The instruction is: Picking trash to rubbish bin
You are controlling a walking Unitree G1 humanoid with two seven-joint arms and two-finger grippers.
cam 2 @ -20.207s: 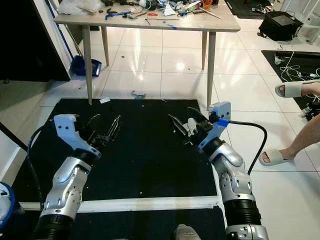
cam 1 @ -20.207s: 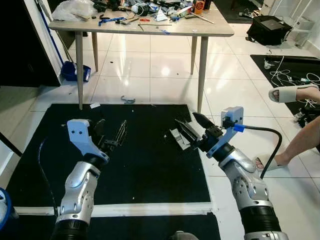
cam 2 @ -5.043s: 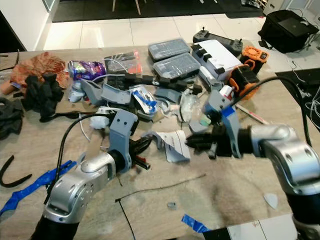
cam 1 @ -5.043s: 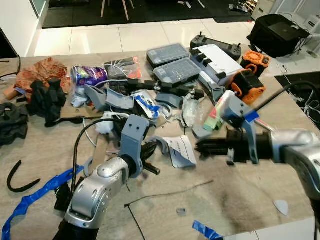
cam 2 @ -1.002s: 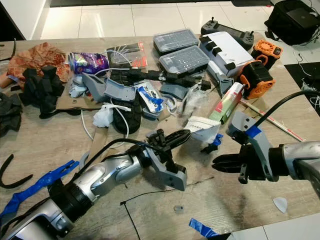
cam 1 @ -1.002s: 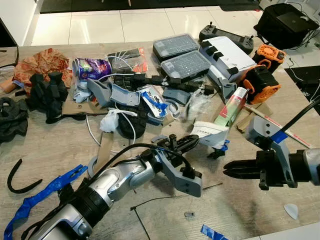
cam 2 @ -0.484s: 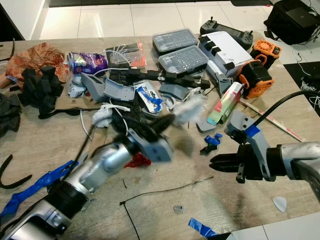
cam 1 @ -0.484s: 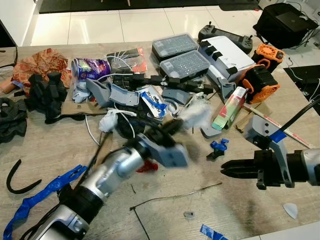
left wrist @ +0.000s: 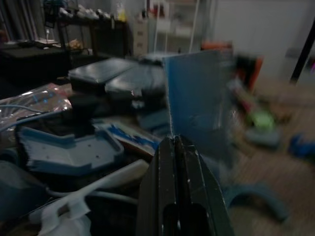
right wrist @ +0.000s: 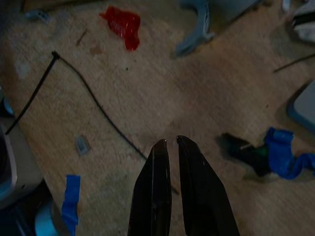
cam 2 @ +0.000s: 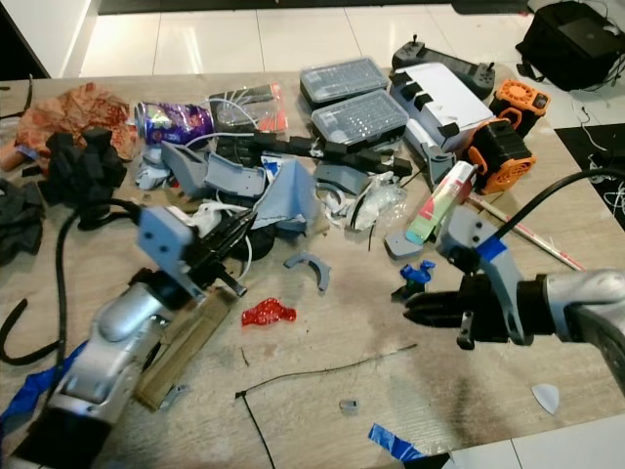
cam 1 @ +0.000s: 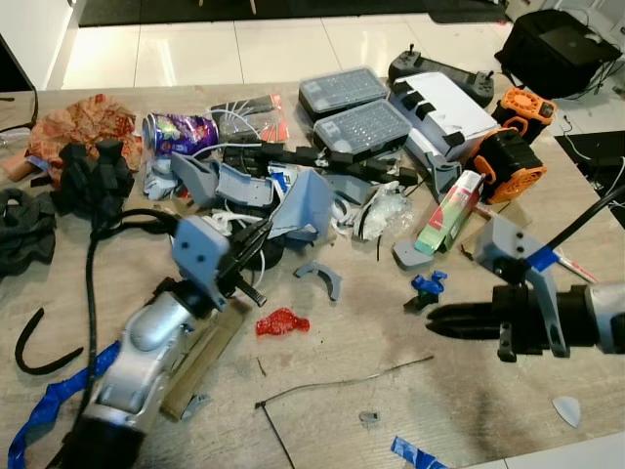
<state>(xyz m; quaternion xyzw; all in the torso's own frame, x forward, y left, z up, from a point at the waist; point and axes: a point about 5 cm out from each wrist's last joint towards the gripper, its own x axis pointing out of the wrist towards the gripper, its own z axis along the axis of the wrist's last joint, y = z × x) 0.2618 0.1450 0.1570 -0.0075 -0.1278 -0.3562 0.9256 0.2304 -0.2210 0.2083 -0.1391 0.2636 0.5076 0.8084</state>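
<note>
Lettering on purple can (cam 1: pixel 179 133) illegible.

Head cameras look down on the cluttered table (cam 1: pixel 469 391); wrist cameras skim it closely.

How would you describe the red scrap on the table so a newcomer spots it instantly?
On the wooden table, look in the bare patch in front of the central clutter, between the left gripper and the right gripper. The red scrap lies flat there, crumpled, the only bright red piece among grey and blue bits.
</note>
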